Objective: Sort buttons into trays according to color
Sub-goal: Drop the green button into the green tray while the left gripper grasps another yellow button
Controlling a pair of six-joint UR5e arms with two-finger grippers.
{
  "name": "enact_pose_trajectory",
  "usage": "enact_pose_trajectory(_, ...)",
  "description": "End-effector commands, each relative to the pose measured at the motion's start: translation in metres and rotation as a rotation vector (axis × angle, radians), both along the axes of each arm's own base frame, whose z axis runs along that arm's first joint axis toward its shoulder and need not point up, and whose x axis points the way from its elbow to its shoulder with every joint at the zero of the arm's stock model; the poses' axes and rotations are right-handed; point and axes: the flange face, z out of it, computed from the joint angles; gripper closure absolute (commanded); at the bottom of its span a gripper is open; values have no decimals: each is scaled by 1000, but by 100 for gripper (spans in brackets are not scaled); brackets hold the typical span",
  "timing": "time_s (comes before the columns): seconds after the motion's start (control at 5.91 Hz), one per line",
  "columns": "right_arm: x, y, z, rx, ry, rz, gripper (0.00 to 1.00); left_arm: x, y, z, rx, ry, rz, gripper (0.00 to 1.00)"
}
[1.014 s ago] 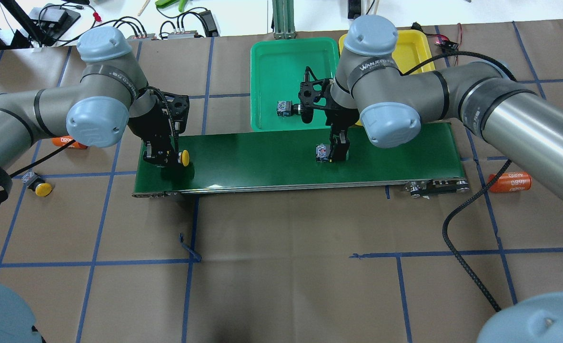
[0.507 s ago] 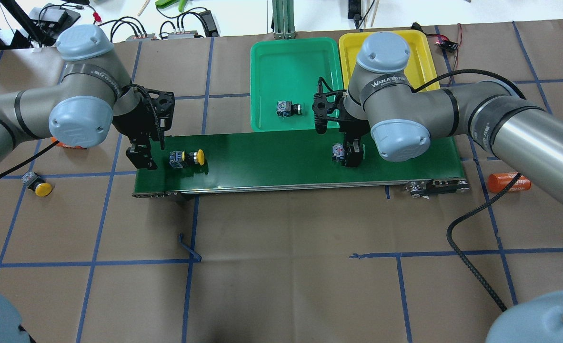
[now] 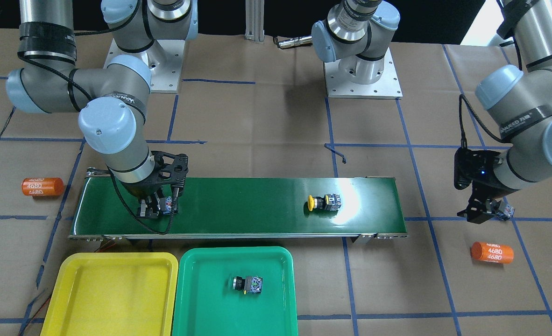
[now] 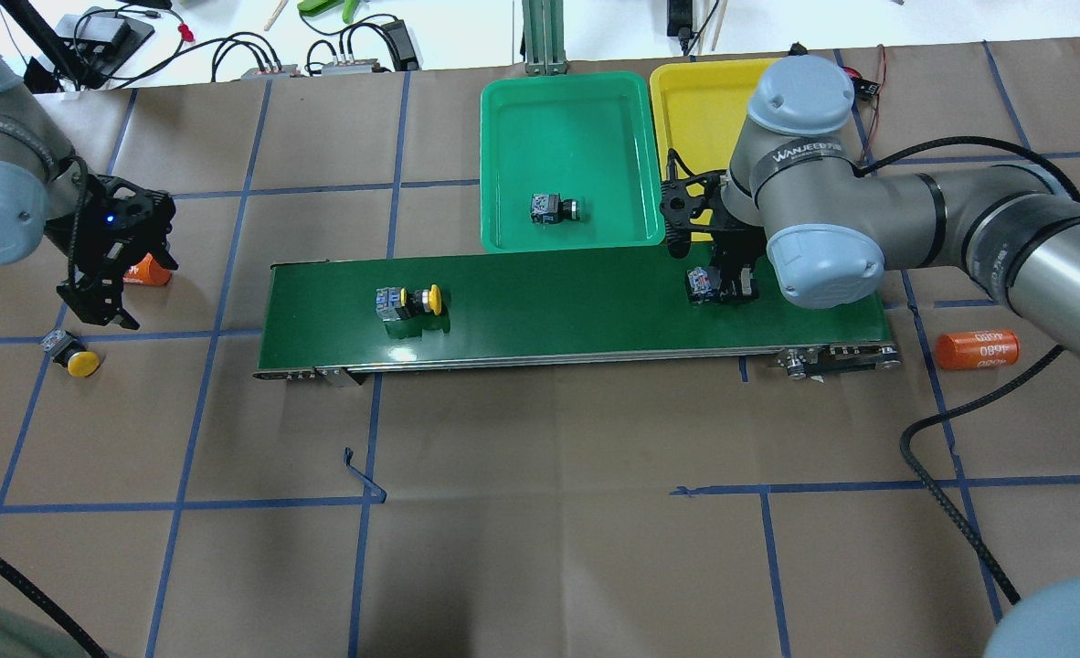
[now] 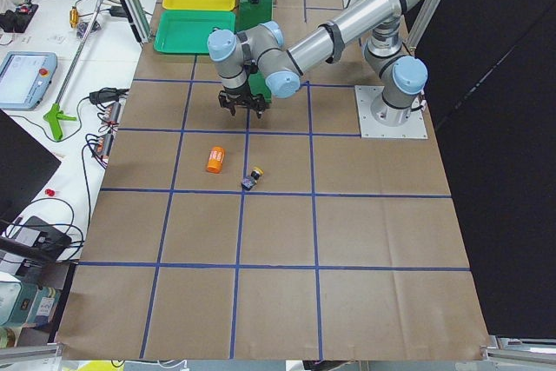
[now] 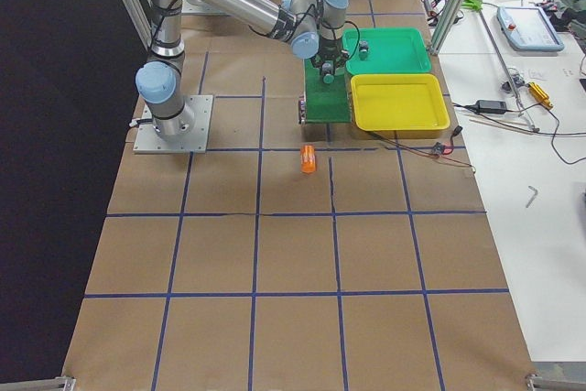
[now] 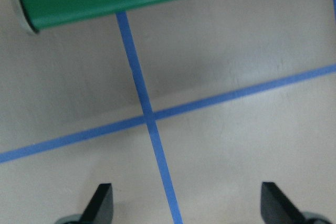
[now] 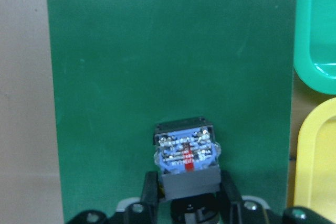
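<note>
Your left gripper (image 4: 100, 309) is swinging off the belt (image 4: 549, 306), spread wide and empty. Right gripper (image 4: 723, 285) is just closing on its button (image 8: 185, 153).

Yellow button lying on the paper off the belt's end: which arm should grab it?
Left. The left tool is open and hangs just beside that yellow button; the right tool is closing on a grey-bodied button at the belt's far end.

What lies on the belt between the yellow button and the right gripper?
Nothing, only bare conveyor belt; the overhead view shows it.
</note>
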Motion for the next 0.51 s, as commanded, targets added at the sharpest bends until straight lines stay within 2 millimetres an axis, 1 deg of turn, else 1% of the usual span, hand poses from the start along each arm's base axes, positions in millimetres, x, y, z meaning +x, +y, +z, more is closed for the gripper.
enact_pose_trajectory(0.0, -28, -4, 16, -27, 7, 43, 88, 90, 4, -38, -42, -11, -71, 2)
enact_pose_trajectory(0.17, -41, -7, 47, -87, 32, 43, 89, 111, 1, -59, -58, -16, -110, 2)
enact_pose_trajectory(0.34, -35, -26, 74, -155, 19, 48, 89, 125, -1, -70, -67, -21, -127, 2)
